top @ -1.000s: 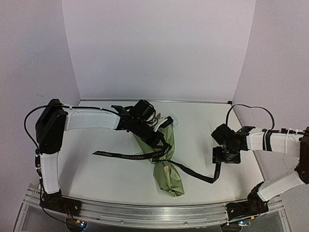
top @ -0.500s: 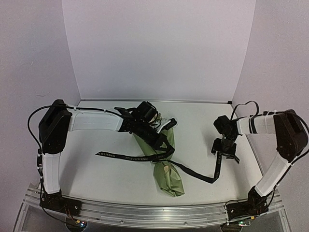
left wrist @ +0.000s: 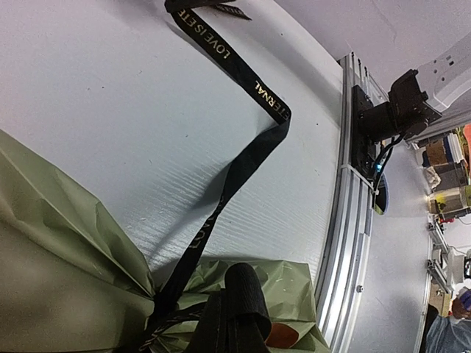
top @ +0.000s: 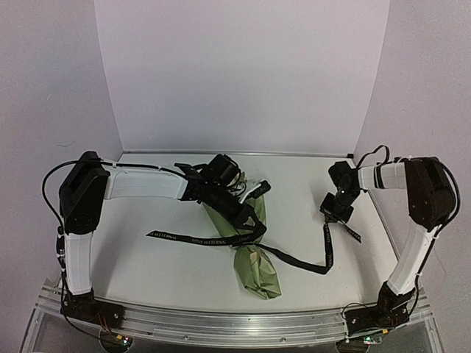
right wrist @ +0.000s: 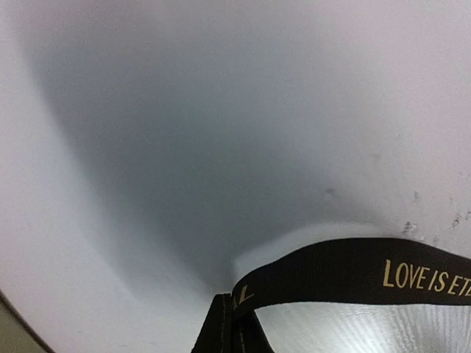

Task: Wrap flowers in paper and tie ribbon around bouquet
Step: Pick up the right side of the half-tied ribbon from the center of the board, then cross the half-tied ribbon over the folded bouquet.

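- Bouquet (top: 256, 261) lies centrally on desk (top: 147, 268), ribbon (top: 195, 239) crossing its waist.
- Left pincer (top: 239, 213): clenched on ribbon at the wrap.
- Right pincer (top: 333, 213): clenched on ribbon's tail; pull level, without dragging the bouquet.

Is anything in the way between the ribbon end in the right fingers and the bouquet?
Nothing visible. Between the right fingers and the bouquet only the table shows, with the ribbon itself trailing across it.
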`<move>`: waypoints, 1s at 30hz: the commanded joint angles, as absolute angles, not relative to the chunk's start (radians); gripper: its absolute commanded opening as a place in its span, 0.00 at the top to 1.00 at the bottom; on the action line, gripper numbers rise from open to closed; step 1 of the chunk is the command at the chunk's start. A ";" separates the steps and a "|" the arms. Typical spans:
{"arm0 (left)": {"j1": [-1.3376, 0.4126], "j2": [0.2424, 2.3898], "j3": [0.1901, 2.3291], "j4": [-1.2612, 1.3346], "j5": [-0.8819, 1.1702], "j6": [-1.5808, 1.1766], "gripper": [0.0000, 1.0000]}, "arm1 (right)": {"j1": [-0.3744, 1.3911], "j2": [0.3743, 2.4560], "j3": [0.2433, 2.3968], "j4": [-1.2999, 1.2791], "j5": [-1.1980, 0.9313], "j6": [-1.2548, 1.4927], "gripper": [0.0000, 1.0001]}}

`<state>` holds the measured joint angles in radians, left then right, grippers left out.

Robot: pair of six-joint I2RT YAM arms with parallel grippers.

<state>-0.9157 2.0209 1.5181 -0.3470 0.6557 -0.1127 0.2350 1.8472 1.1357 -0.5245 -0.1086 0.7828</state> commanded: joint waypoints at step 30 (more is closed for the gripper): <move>-0.961 1.973 1.393 0.049 0.583 -0.180 0.59 | 0.499 1.913 1.900 -0.536 -0.308 1.146 1.00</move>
